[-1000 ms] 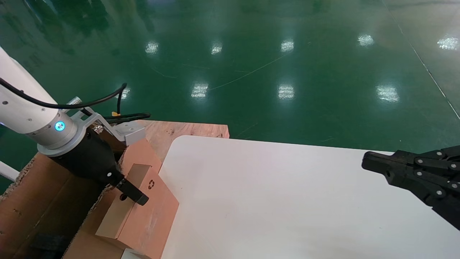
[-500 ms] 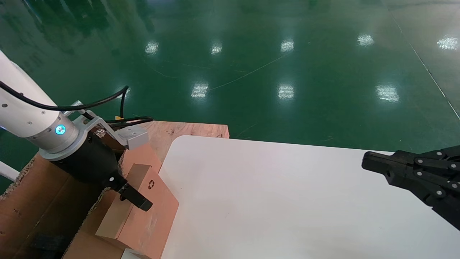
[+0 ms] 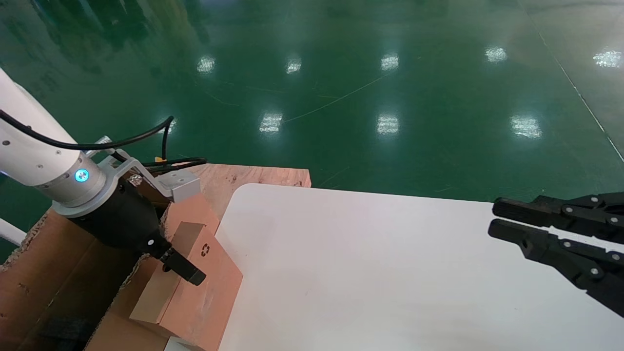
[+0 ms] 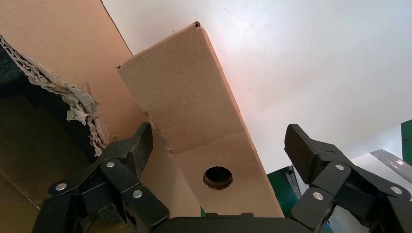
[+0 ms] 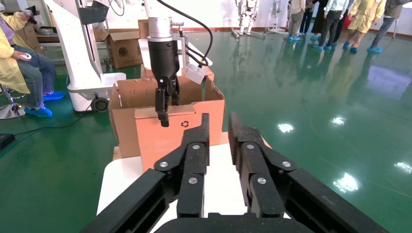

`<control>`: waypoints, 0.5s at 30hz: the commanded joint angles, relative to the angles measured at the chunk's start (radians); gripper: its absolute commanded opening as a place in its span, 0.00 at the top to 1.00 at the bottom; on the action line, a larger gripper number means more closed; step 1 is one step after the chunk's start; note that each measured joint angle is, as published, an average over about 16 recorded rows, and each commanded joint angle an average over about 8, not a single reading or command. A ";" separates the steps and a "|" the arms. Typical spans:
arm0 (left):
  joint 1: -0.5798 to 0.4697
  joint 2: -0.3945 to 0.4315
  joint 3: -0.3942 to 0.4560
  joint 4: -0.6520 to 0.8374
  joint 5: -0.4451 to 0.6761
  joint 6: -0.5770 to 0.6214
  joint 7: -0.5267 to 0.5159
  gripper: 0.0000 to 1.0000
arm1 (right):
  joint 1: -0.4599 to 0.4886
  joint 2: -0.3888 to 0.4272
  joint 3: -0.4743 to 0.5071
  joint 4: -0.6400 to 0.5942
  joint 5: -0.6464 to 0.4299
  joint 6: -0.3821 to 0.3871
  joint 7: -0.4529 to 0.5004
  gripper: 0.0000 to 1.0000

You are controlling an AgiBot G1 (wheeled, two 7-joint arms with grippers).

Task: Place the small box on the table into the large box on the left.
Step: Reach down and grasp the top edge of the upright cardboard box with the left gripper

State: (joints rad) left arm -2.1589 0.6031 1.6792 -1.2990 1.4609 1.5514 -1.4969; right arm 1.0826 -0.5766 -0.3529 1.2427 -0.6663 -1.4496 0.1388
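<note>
Left gripper (image 4: 218, 145) over narrow top side of small box (image 3: 195, 287) — fingers spread wide, one each side, neither pressing on cardboard. Small box tilted, leaning on torn wall of large box (image 3: 34, 273), lower end by edge of white table (image 3: 370, 273); hard to say if it rests on table. Round hole in narrow side faces left wrist camera. Right gripper (image 3: 492, 219) hangs over table's right side, well apart — fingers parted by small gap, holding nothing.
</note>
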 commanded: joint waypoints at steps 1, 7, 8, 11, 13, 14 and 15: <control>0.000 0.000 0.000 0.000 0.001 0.001 -0.001 0.67 | 0.000 0.000 0.000 0.000 0.000 0.000 0.000 0.00; 0.001 0.000 -0.001 0.000 0.003 0.002 -0.002 1.00 | 0.000 0.000 0.000 0.000 0.000 0.000 0.000 0.00; 0.001 0.000 -0.001 0.000 0.003 0.002 -0.002 1.00 | 0.000 0.000 0.000 0.000 0.000 0.000 0.000 0.00; 0.001 0.001 -0.001 0.001 0.003 0.002 -0.002 1.00 | 0.000 0.000 0.000 0.000 0.000 0.000 0.000 0.00; 0.001 0.001 -0.001 0.001 0.003 0.002 -0.002 1.00 | 0.000 0.000 0.000 0.000 0.000 0.000 0.000 0.00; 0.001 0.001 -0.001 0.001 0.004 0.003 -0.002 1.00 | 0.000 0.000 0.000 0.000 0.000 0.000 0.000 0.00; 0.001 0.001 -0.001 0.001 0.004 0.003 -0.003 1.00 | 0.000 0.000 0.000 0.000 0.000 0.000 0.000 0.00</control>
State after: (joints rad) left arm -2.1579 0.6039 1.6779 -1.2981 1.4645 1.5540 -1.4994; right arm 1.0826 -0.5766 -0.3529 1.2427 -0.6663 -1.4496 0.1388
